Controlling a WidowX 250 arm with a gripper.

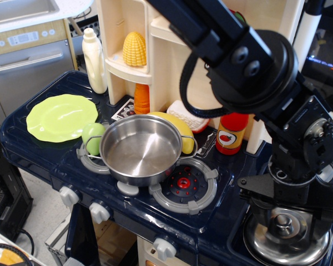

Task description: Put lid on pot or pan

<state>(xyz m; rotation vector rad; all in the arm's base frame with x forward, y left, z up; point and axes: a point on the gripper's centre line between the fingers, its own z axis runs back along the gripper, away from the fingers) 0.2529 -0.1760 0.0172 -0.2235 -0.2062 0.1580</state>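
The shiny steel pot (140, 148) stands open and empty on the left burner of the toy stove, its wire handles at the sides. The domed steel lid (299, 243) with its small knob (282, 223) lies in the dark sink at the bottom right. My gripper (288, 215) hangs straight over the lid, low above it. Its black fingers (254, 204) stand wide apart on either side of the knob and grasp nothing. The arm hides the far part of the lid.
A grey burner ring (184, 184) with a red centre lies between pot and sink. A green apple (92, 137) and a yellow food piece (183, 133) touch the pot. A red ketchup bottle (231, 133), a lime plate (61, 117), a white bottle (94, 60) and shelves stand behind.
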